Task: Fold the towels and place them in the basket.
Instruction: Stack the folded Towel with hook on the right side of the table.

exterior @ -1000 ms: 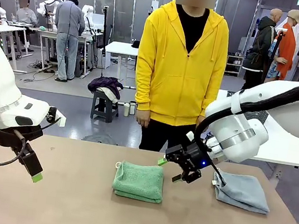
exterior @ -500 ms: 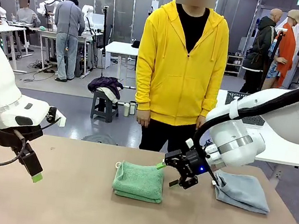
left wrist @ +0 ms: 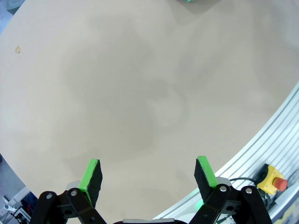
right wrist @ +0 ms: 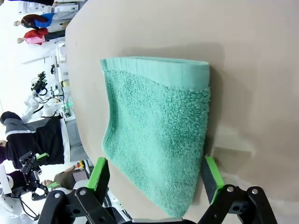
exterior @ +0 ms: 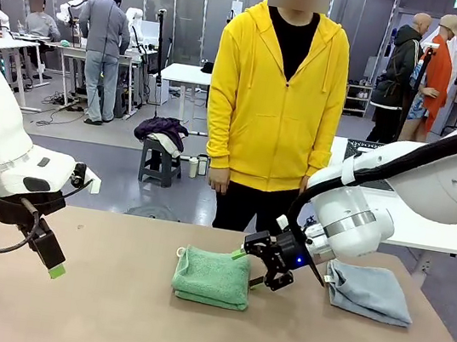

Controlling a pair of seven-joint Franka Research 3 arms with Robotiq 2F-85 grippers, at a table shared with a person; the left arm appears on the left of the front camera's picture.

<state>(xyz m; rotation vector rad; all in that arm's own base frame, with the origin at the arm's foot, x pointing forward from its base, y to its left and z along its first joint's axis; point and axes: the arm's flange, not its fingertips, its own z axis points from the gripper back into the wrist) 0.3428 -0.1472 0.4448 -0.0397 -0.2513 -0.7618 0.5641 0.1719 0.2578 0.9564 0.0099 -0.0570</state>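
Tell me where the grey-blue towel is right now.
In the front view, the grey-blue towel lies folded on the table's right side, beyond the right gripper from the green towel.
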